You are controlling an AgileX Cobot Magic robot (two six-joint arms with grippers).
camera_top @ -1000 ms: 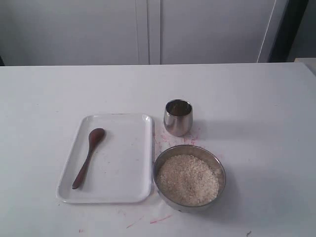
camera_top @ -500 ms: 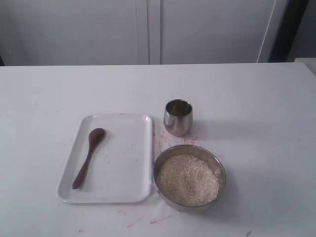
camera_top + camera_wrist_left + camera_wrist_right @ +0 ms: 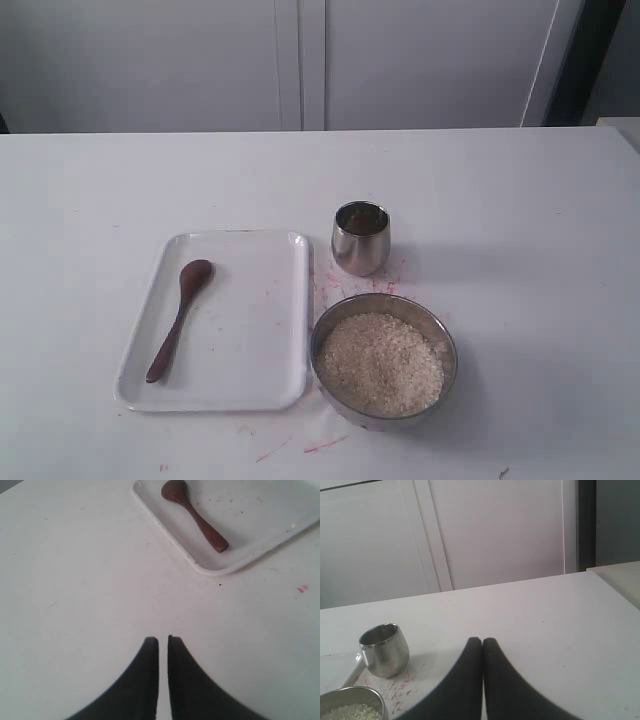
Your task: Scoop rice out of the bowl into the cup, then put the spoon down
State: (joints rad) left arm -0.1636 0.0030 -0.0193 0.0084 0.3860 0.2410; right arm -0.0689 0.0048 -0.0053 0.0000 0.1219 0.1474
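Note:
The wooden spoon (image 3: 180, 318) lies on a white tray (image 3: 262, 390), left of the metal bowl (image 3: 447, 345) that is full of rice (image 3: 381, 363). The steel cup (image 3: 361, 237) stands upright just behind the bowl. Neither arm shows in the exterior view. In the left wrist view my left gripper (image 3: 163, 639) hangs over bare table, nearly shut and empty, well short of the spoon (image 3: 196, 516) on the tray (image 3: 210, 567). In the right wrist view my right gripper (image 3: 482, 641) is shut and empty, to the side of the cup (image 3: 384, 650) and the bowl (image 3: 370, 695).
Red marks (image 3: 330, 285) stain the white table (image 3: 520, 220) between tray, cup and bowl. White cabinet doors (image 3: 300, 60) stand behind the table's far edge. A second pale surface (image 3: 620, 577) lies past the table's right end.

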